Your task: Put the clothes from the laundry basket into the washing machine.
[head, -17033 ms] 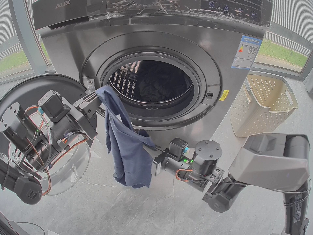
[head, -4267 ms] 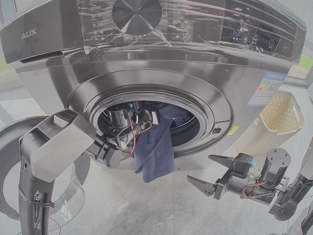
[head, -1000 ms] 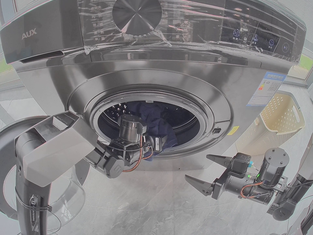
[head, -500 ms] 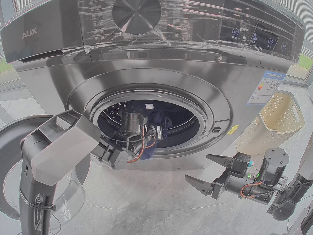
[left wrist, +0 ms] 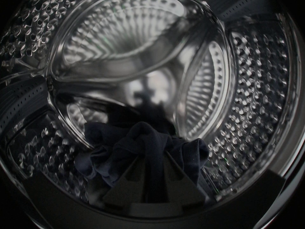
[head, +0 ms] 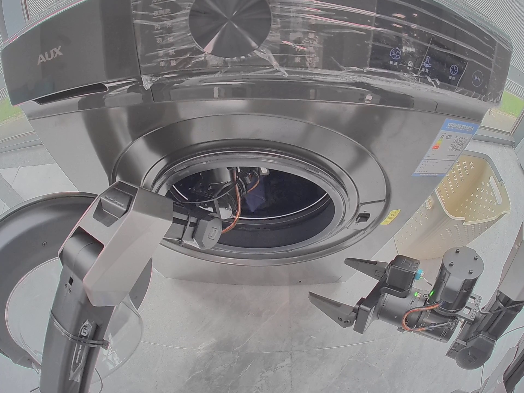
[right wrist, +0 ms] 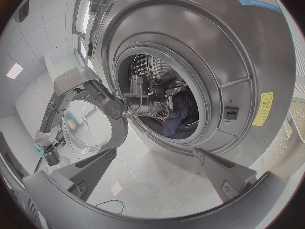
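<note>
Left wrist view: we saw the left gripper [left wrist: 154,158] inside the washing machine [head: 262,121] drum [left wrist: 254,80], closed on the navy garment [left wrist: 127,140], which lay bunched around and just beyond its fingertips. Outside, at right, the right gripper [head: 330,278] hung wide open, empty.

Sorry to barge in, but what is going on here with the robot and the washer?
The robot is loading laundry. Its left gripper is deep in the drum of the washing machine, shut on a dark blue garment that lies bunched on the drum floor. The right gripper hangs open and empty low in front of the machine, with the laundry basket beside the machine on the robot's right.
</note>
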`<state>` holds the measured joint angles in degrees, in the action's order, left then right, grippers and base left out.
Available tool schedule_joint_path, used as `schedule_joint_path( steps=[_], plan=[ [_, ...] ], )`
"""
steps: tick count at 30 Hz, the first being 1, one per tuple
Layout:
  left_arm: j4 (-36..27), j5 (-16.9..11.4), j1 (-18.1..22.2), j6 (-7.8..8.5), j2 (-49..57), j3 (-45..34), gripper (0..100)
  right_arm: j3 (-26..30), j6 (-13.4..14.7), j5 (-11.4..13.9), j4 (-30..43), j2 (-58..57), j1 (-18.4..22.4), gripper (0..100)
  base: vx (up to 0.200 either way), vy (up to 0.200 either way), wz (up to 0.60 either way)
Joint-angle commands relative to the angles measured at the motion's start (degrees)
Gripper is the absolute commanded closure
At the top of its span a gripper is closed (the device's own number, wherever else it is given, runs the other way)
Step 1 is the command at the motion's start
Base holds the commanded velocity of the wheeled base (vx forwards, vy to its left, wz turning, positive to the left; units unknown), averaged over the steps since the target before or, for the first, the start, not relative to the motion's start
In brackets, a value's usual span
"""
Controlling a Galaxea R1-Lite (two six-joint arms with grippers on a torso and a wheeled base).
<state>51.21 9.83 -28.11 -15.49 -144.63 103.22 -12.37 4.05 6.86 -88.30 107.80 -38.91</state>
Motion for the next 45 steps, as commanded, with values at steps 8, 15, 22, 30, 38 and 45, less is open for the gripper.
schedule_joint_path(
  steps=[8,15,22,30,38,45],
  plan=[
    [0.8,1.0,1.1,0.20,-9.1,11.4,100,0.1,0.1,0.2,0.0,0.8,0.1,0,0.000,0.000,0.00],
    [0.5,1.5,0.3,0.20,-7.8,11.0,0,0.1,0.0,0.2,0.0,0.8,0.1,0,0.000,0.000,0.00],
    [-2.9,0.2,-3.4,1.43,4.0,-12.7,0,0.1,0.0,0.2,0.0,0.8,0.1,0,0.000,0.000,0.00],
    [0.6,-0.3,-5.6,10.31,11.8,-31.2,0,0.3,0.0,0.1,0.0,0.7,0.2,0,0.000,0.000,0.00],
    [12.4,-1.5,-10.0,11.10,20.4,-48.0,0,1.7,0.1,0.1,0.0,-0.1,0.3,0,0.000,0.000,0.00],
    [18.0,-4.9,-15.0,10.66,30.5,-66.7,0,5.7,0.2,-0.1,0.0,-2.7,-1.0,0,0.000,0.000,0.00]
  ],
)
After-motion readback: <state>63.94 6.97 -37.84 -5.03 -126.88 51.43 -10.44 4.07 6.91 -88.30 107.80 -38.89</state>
